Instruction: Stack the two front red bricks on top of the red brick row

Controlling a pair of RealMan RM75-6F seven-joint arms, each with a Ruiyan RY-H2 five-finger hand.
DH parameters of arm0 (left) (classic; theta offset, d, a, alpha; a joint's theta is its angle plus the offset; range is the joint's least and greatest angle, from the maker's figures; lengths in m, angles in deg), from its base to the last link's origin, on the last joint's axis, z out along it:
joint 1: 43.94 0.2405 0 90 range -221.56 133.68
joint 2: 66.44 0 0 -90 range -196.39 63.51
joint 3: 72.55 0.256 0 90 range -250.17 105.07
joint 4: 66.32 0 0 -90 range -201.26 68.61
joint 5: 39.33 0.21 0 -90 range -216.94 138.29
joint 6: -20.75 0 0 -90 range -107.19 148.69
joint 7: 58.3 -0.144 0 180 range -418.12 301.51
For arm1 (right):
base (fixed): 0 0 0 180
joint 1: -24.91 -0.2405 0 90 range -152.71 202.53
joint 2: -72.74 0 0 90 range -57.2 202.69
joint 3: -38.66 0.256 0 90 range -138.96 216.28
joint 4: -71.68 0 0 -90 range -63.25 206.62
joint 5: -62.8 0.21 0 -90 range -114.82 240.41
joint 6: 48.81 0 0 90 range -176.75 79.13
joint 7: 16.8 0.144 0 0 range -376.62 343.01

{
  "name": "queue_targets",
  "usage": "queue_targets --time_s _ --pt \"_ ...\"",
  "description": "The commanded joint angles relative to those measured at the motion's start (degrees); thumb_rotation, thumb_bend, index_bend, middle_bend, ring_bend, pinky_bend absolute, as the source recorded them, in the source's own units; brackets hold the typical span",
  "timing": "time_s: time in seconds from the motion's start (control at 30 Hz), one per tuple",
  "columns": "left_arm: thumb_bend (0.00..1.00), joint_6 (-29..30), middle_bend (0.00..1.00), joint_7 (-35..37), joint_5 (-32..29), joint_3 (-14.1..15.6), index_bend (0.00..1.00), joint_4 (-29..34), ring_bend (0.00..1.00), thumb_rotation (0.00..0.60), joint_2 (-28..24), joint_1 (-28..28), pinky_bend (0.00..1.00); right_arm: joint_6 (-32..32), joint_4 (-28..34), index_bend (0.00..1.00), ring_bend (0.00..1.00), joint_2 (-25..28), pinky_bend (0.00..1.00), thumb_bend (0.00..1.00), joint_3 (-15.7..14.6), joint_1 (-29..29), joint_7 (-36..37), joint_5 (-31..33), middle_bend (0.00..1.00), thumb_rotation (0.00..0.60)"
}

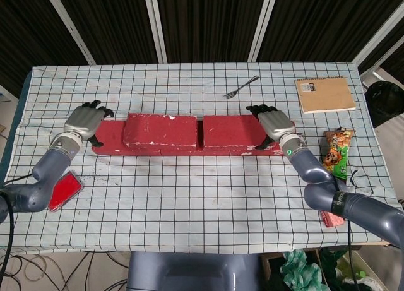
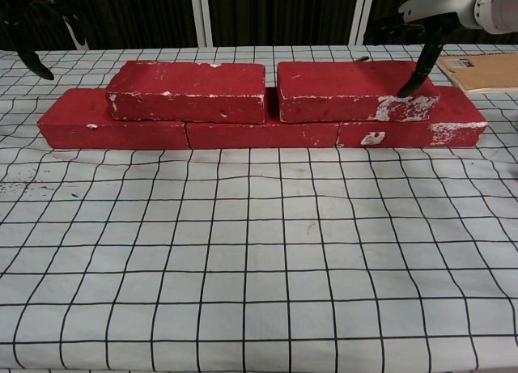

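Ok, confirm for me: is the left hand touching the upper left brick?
No, the left hand hangs apart from the upper left brick, out past the end of the bottom row.

No legible text; notebook point(image 1: 325, 95) label and snack packet point(image 1: 335, 153) print too small.

Checked tablecloth point(image 1: 202, 196); metal fork point(image 1: 240, 88) at 12 o'clock; brown spiral notebook point(image 1: 325, 95) at 2 o'clock; orange-green snack packet point(image 1: 336, 153) at 3 o'clock.

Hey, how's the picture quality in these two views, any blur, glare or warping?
Head view: sharp, evenly lit, with soft shadows under the top bricks; no glare. Chest view: bricks crisp, but the tablecloth grid lines curve, suggesting lens distortion, and the left hand is cropped at the edge.
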Motion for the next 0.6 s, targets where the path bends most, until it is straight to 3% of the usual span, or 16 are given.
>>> queue_targets --time_s 0.03,0.6 --pt "0.17 -0.07 0.22 -1.72 -1.07 1.21 0.25 -1.33 0.04 0.6 1.08 -0.08 0.14 0.14 -0.1 0.02 0.0 -0.09 0.08 0.0 -0.06 0.04 -0.12 0.28 0.04 0.6" --pt "0.17 -6.95 0.21 -1.61 -3.98 2.13 0.17 -3.73 0.04 0.6 5.55 -2.25 0.17 0.53 0.57 0.02 0.0 0.56 0.08 0.0 0.27 0.56 0.14 -0.13 0.04 0.6"
